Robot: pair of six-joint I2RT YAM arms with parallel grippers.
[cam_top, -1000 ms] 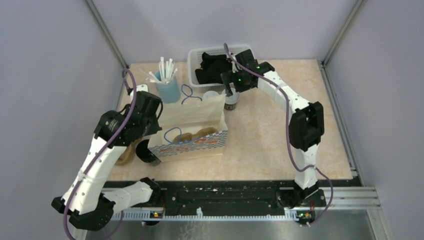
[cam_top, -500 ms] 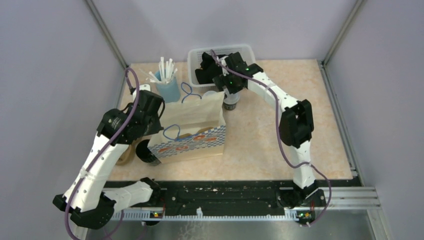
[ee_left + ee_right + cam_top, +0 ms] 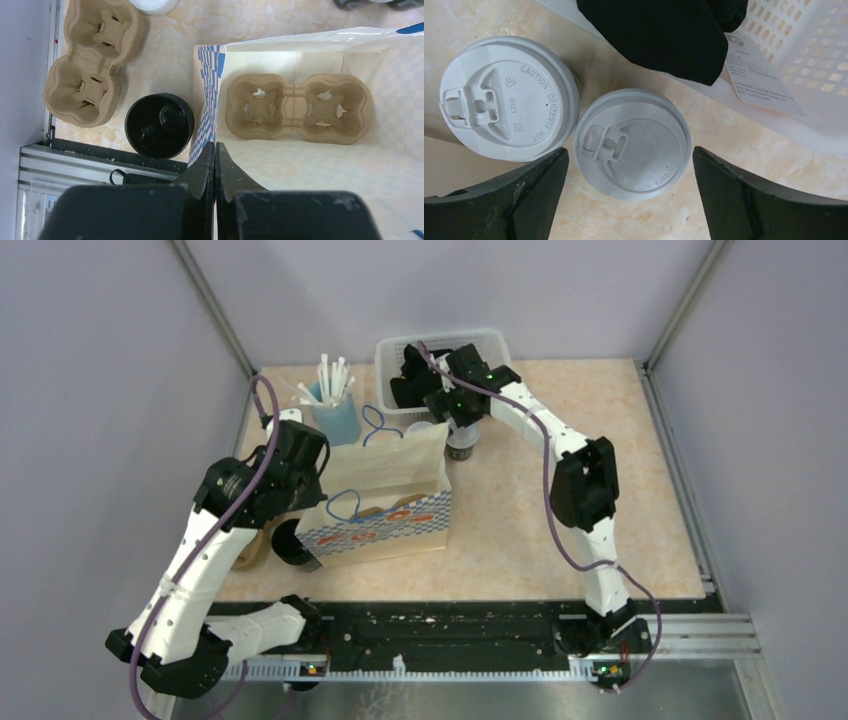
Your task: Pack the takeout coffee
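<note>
Pale grey lids are seen on two paper cups, which are stood close together on the beige table (image 3: pixel 734 145), just in front of a white basket (image 3: pixel 804 65) with a black cloth (image 3: pixel 664 30) hung over its rim. One cup (image 3: pixel 631 144) is framed by the right gripper (image 3: pixel 630 152) from above. The fingers (image 3: pixel 769 200) are spread wide to either side of its lid and kept apart from it, so nothing is gripped. The other cup (image 3: pixel 509 97) is left outside the span of the fingers.

From the top view both cups are placed behind the far corner of a paper bag (image 3: pixel 385 510), which is stood open. A brown pulp carrier (image 3: pixel 297 109) is laid flat on the floor of the bag, with both wells unfilled. A spare carrier (image 3: pixel 92 65) is set on the table outside the bag, with a black cup (image 3: pixel 159 125) between it and the bag wall.

The left gripper (image 3: pixel 215 150) is shut, its fingers (image 3: pixel 202 170) pressed together with the tips at the bag's end wall. Whether paper is pinched between them cannot be told
</note>
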